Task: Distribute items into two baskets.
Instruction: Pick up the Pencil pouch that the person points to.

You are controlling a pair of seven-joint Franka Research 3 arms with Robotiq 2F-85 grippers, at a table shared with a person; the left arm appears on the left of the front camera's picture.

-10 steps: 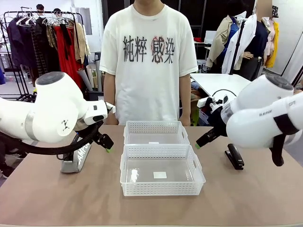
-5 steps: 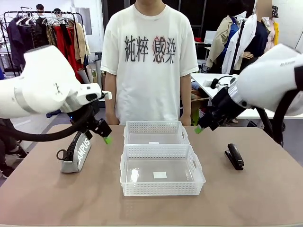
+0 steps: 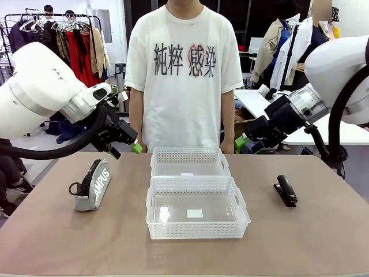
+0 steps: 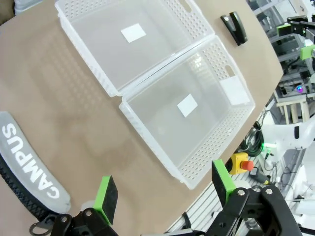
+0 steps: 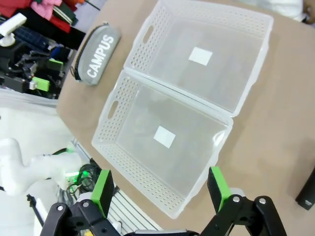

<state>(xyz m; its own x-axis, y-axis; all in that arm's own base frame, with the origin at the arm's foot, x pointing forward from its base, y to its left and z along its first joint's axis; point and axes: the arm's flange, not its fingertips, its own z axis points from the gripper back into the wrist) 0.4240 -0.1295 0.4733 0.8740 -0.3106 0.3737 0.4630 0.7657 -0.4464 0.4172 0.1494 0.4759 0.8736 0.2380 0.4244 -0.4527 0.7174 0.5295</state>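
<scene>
On the table (image 3: 63, 245), both lattice baskets sit end to end at centre, touching: near basket (image 3: 196, 229) on the robot side, far basket (image 3: 187, 154) toward the person (image 3: 184, 75). Both hold nothing but a white label on the floor.

Grey CAMPUS pouch (image 3: 92, 186) lies left of the baskets and apart from them, zipper edge turned away from them. Black stapler (image 3: 285, 190) lies right of them, also apart.

Left gripper (image 3: 125, 149) hangs above the table between the pouch and the far basket, fingers spread wide, nothing between them. Right gripper (image 3: 245, 140) is up near the far basket's right corner, well above the stapler, fingers wide and empty too.

Judged step: pre-grasp, no item placed yet.

Next move likely:
- left drops onto the pouch; its body is broad, so the jaws need to straddle the narrow way across
- right comes back and down over the stapler, aligned across its width
- one item per basket
</scene>
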